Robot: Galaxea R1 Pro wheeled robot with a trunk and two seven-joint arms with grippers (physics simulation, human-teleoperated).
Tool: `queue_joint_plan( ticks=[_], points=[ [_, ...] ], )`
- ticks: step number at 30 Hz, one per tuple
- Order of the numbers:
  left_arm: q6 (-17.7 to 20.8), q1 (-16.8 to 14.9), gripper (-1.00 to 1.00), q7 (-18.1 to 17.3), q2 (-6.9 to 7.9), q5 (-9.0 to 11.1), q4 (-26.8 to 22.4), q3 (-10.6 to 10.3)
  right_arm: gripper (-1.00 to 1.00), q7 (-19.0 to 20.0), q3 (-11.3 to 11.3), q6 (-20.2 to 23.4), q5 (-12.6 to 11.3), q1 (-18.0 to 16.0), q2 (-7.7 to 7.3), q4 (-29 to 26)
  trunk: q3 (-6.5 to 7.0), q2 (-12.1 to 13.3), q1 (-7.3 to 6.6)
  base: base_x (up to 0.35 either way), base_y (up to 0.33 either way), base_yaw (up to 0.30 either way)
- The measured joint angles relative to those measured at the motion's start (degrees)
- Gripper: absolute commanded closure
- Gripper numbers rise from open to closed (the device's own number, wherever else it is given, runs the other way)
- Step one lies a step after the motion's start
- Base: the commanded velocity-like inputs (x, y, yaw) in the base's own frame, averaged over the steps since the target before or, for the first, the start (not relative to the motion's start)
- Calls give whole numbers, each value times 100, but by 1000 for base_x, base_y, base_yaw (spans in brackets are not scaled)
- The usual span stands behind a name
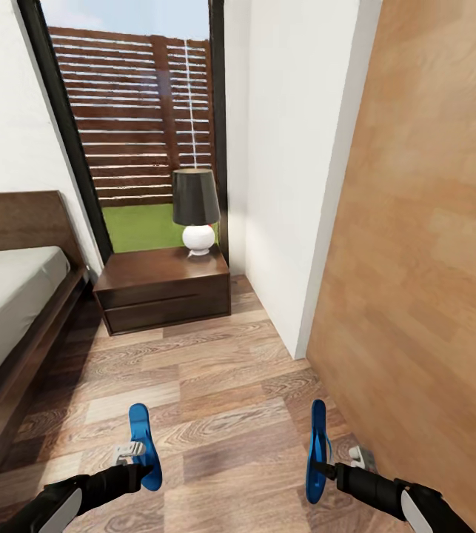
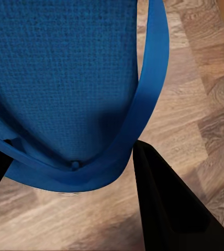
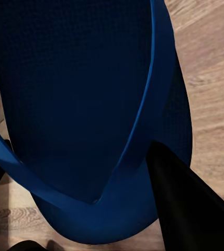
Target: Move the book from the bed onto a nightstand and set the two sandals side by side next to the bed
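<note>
I held one blue sandal in each hand. My left gripper (image 1: 135, 457) was closed on the left sandal (image 1: 144, 446), and my right gripper (image 1: 325, 468) was closed on the right sandal (image 1: 316, 450). Up close, the left sandal (image 2: 65, 78) had a bumpy, woven-looking top and a smooth thin strap; one black finger (image 2: 169, 204) pressed its edge. The right sandal (image 3: 75, 89) looked darker. The floor (image 1: 215, 370) was wood planks with swirly grain. The bed (image 1: 8, 296) sat on my left, with a dark wood frame and pale flat mattress. Ahead stood a dark brown nightstand (image 1: 163, 289) holding a lamp (image 1: 195, 211). A wooden wall (image 1: 430, 259) stood close on my right, leaving a narrow path.
</note>
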Motion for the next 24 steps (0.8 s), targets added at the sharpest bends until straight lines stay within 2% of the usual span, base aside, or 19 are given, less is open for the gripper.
queue_joint_plan(
  ticks=[24],
  points=[
    [0,0,100,1,0,0,0,0,100,-15,-4,0,0,2,-1,2,532,32,-62,0,0,0]
  ],
)
